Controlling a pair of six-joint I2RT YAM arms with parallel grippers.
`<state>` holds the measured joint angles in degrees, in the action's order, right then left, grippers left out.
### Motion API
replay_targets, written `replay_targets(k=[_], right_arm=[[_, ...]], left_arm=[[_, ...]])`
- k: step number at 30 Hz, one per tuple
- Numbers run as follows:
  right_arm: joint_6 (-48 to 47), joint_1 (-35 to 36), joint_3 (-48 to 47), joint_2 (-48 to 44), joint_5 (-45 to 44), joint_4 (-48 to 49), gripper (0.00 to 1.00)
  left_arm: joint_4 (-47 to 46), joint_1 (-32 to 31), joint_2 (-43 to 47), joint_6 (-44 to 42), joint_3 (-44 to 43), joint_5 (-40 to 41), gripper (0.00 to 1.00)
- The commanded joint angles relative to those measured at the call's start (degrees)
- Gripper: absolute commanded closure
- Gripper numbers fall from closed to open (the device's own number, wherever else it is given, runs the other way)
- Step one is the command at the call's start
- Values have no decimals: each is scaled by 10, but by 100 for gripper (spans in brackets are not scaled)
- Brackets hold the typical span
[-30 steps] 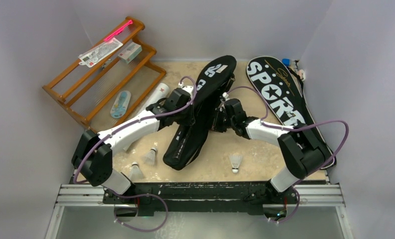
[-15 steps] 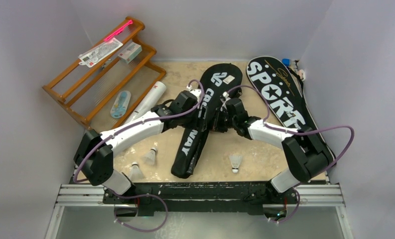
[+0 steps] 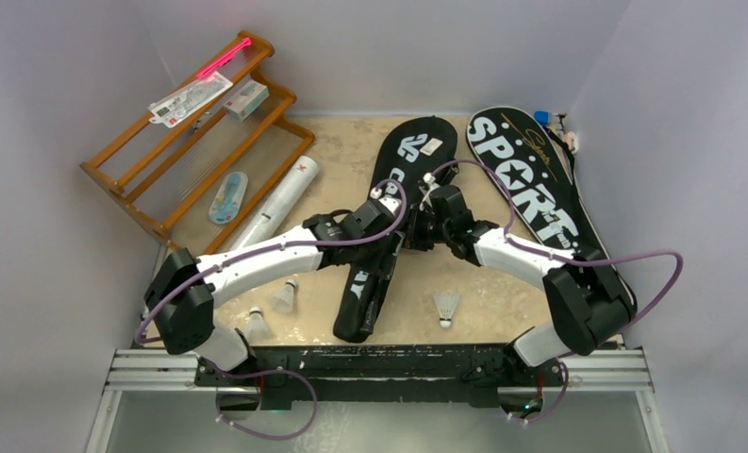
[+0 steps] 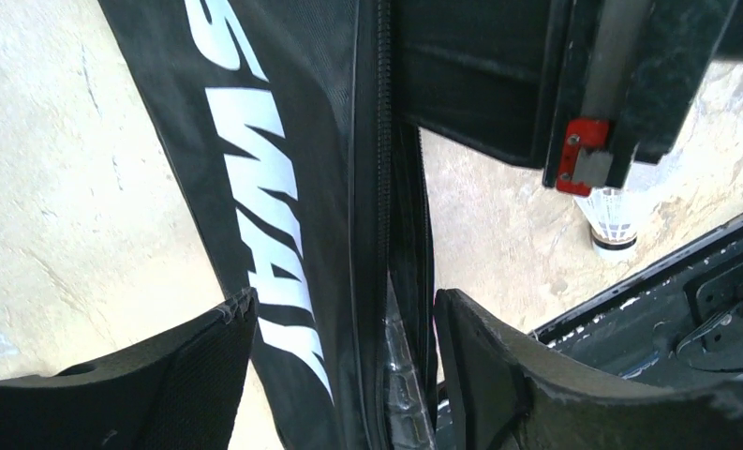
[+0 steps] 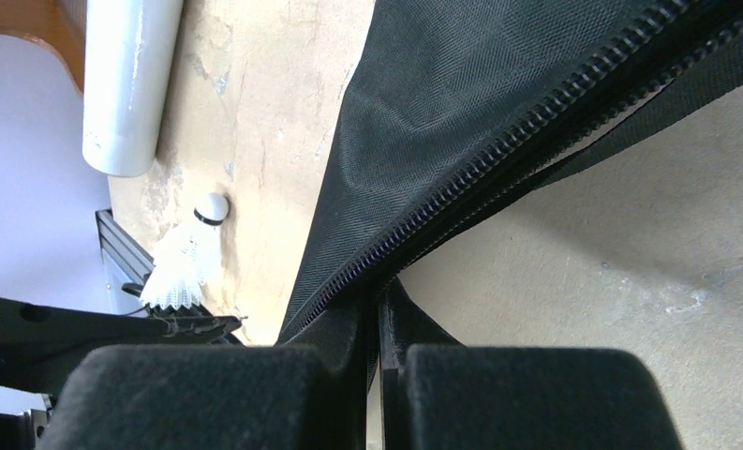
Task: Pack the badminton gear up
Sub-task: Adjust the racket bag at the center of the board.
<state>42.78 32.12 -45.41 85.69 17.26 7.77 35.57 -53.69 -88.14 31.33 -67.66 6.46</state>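
Side by side, the left arm (image 3: pixel 257 257) and right arm (image 3: pixel 513 251) pair white link shells with black joints; purple cables (image 3: pixel 655 274) loop alongside each. The left gripper (image 4: pixel 341 309) has matte black fingers (image 4: pixel 199 366).

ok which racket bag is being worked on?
The centre bag, lying between both arms: the right jaws pinch its zipper edge, the left jaws stand open over it. The SPORT bag by the right wall is held by neither.

center bag (image 3: pixel 412 151) contents: can't tell
center bag middle: under my left arm (image 3: pixel 266 255) and right arm (image 3: pixel 521 253)
tube (image 3: pixel 283 198) near end: behind my left arm
second bag (image 3: pixel 525 184) tail: under my right arm
card (image 3: pixel 191 97) print: unreadable
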Motion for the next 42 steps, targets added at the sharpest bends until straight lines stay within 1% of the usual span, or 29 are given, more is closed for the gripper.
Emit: replay_targets(k=[1, 6, 8, 10, 14, 18, 21, 23, 24, 25, 26, 27, 31, 33, 35, 36, 38, 39, 40, 41, 42], right_arm=[[-14, -1, -28, -24, -6, 13, 100], [-12, -1, -26, -25, -3, 13, 100], [-13, -1, -27, -30, -2, 8, 100], [-15, -1, -29, -37, -5, -1, 100], [-22, -1, -29, -54, -16, -25, 100], [-25, -1, -25, -65, -5, -41, 100], [-32, -1, -25, -66, -7, -42, 100], [-38, -1, -26, -60, -4, -47, 100], [-42, -1, -29, -55, 1, -55, 100], [-44, -1, -30, -50, 8, -63, 100], [-43, -1, -30, -47, 14, -68, 100], [-43, -1, -30, -45, 15, -68, 100], [-47, -1, -35, -39, 14, -59, 100], [-49, -1, -40, -32, 14, -56, 100], [-49, -1, -44, -26, 15, -53, 100], [-49, -1, -45, -24, 15, -50, 100], [-47, -1, -45, -21, 15, -46, 100], [-47, -1, -45, -20, 15, -44, 100], [-46, -1, -45, -19, 17, -43, 100], [-46, -1, -45, -18, 19, -43, 100], [-44, -1, -45, -18, 22, -43, 100]], left_arm=[[19, -16, 13, 41, 20, 27, 34], [21, -17, 4, 58, 49, 29, 34], [21, -17, 0, 63, 57, 41, 36], [28, -16, -1, 65, 62, 72, 42], [67, -10, -20, 76, 52, 157, 68], [89, -2, -38, 93, 35, 225, 79], [68, 9, -51, 85, 27, 231, 80], [70, 8, -57, 82, 11, 229, 81], [65, 7, -48, 80, 8, 218, 77], [55, 6, -34, 74, 9, 201, 70], [49, 6, -15, 69, 11, 182, 66], [46, 6, 4, 66, 11, 167, 63], [42, 4, 72, 48, 10, 104, 62], [39, 4, 89, 39, 9, 61, 70], [30, 3, 97, 32, 15, 9, 82], [18, 3, 100, 26, 22, -18, 84], [-15, 5, 107, 17, 40, -68, 85], [-33, 6, 110, 11, 51, -116, 80], [-46, 7, 109, 7, 60, -147, 72], [-49, 7, 105, 2, 63, -163, 67], [-44, 7, 99, 1, 62, -161, 60]])
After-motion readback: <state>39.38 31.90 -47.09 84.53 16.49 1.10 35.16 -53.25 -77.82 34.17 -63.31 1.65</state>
